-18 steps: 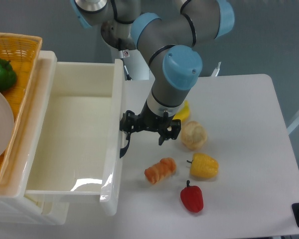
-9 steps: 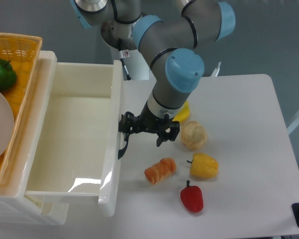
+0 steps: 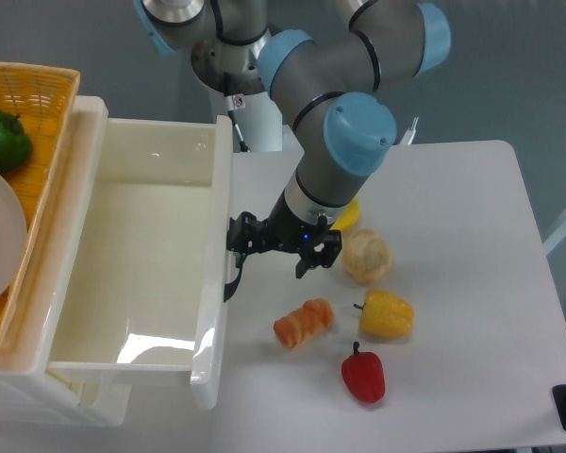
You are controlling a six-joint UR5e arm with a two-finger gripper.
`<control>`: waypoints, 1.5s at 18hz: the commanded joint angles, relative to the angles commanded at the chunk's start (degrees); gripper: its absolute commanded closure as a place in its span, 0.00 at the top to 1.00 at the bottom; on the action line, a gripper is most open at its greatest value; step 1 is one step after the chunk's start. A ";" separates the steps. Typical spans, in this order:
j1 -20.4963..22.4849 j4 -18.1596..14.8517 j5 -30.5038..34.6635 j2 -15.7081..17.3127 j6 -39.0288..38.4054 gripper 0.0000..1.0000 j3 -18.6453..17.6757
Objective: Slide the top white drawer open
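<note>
Grey-blue walls back a white counter (image 3: 453, 189) where a UR5e arm (image 3: 344, 142) reaches down toward the top white drawer (image 3: 141, 255), which stands pulled far out from its cabinet at the left, its deep glossy tray open to view. Only a thin sliver of the drawer's curved black handle (image 3: 232, 283) shows past the front panel. The claw (image 3: 269, 250) sits right at that handle, its black fingers spread apart, one by the drawer front and the other out over the counter; whether either finger touches the handle cannot be made out. Below, just the corner of the lower drawer (image 3: 75, 401) peeks out. A yellow wicker basket (image 3: 33, 90) on the cabinet top is cut off by the frame, holding a green pepper (image 3: 2, 140) and part of a white plate (image 3: 0, 245). A bread roll (image 3: 366, 257), yellow pepper (image 3: 387, 315), red pepper (image 3: 363, 374) and an orange food piece (image 3: 304, 323) lie scattered right of the drawer; a yellow item (image 3: 349, 215) is mostly hidden behind the arm.
</note>
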 joint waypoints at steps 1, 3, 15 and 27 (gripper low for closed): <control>0.09 0.17 0.00 0.00 0.00 1.00 0.09; 0.61 0.53 0.26 -0.35 0.61 1.00 0.17; 4.57 2.80 2.80 0.17 6.92 1.00 1.14; 4.39 6.16 16.26 1.14 24.69 1.00 0.88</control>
